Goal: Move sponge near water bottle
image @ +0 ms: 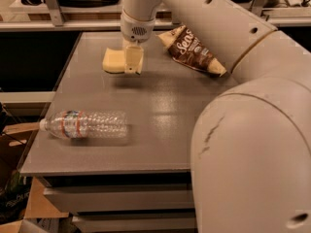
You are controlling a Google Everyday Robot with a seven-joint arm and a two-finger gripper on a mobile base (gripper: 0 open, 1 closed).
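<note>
I've got the gripper (pixel 132 62) over the far part of the grey table (pixel 165 115), its fingers clamped on the right end of the sponge (pixel 112 61). The sponge juts out to the left, with a soft shadow on the tabletop under it (it looks just clear of the surface). The water bottle (pixel 87 125) lies on its side near the front-left edge, cap pointing left, well apart from the sponge. A brown snack bag (pixel 192 52) lies to the right of the gripper, near the arm (pixel 218 18).
</note>
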